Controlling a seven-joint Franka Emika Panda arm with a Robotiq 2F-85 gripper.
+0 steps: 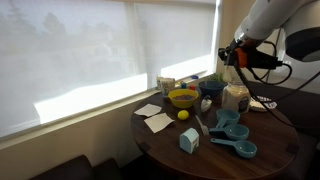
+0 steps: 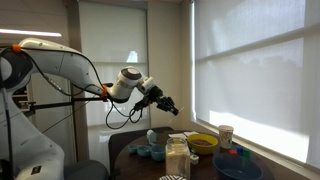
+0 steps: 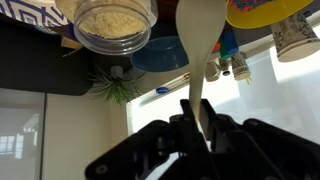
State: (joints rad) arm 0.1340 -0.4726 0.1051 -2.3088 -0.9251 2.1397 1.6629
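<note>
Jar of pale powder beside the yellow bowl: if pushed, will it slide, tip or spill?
The jar shows no lid and looks full, so a push could spill powder. That fill likely makes it heavy, sliding rather than tipping. Its wall looks like glass, so the pale utensil in the gripper should touch gently.

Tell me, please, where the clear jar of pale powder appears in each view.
In an exterior view: jar on the table's right half, right of the yellow bowl.
In an exterior view: jar at bottom centre, left of the yellow bowl.
Wrist view: jar top left, yellow bowl top right, the claw's spoon between.
Shared landmark: the yellow bowl.
</note>
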